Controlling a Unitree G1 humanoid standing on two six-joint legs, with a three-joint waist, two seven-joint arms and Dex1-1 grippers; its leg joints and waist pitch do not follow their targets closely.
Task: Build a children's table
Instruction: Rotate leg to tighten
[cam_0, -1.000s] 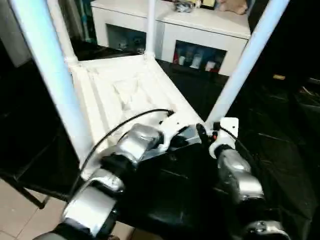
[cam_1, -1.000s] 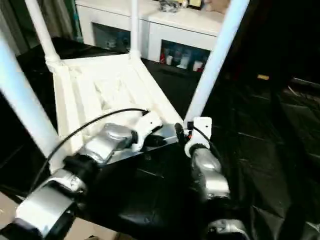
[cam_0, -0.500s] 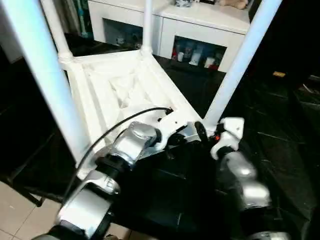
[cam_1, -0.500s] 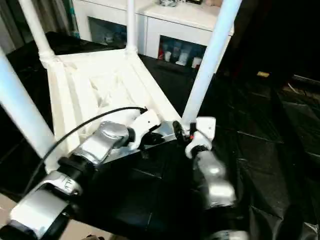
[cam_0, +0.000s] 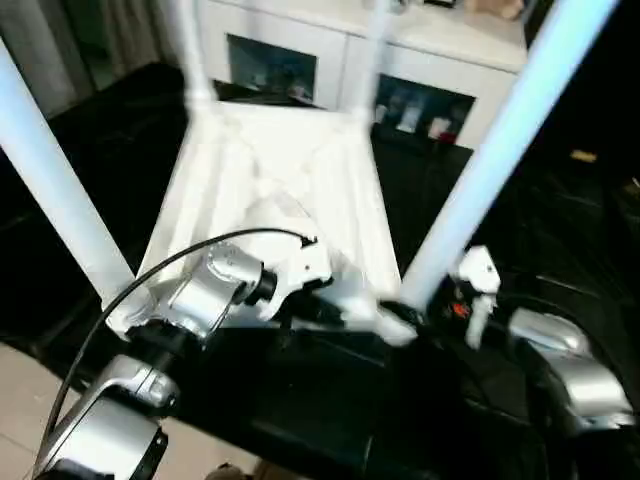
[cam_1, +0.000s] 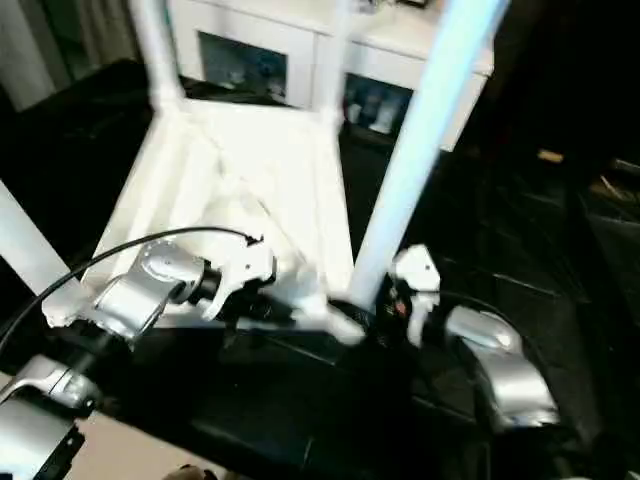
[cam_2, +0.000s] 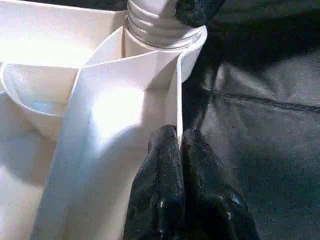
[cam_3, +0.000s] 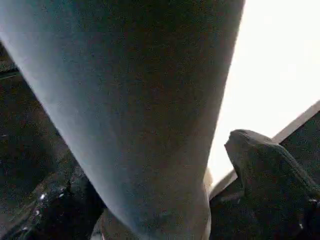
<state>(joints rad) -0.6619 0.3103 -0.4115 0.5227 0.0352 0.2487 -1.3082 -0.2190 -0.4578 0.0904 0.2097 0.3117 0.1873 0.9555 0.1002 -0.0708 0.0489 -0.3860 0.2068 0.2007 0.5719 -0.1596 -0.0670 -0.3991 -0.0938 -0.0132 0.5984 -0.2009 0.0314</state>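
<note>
The tabletop (cam_0: 285, 190) lies upside down on the black-draped table (cam_0: 330, 400), ribs up, so the legs can stand in its corner sockets. At its near right corner the left gripper (cam_2: 177, 145) is pinched shut on the rim — likely steadying it. The right gripper (cam_3: 165, 200) straddles the leg (cam_0: 500, 150) rising from that socket, fingers (cam_3: 265, 165) spread either side, not clamping.

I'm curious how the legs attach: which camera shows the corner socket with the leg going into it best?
The left wrist view: the corner socket sits close up, with ribs visible. The head views show it small beside the left gripper; the right wrist view shows the leg.
</note>
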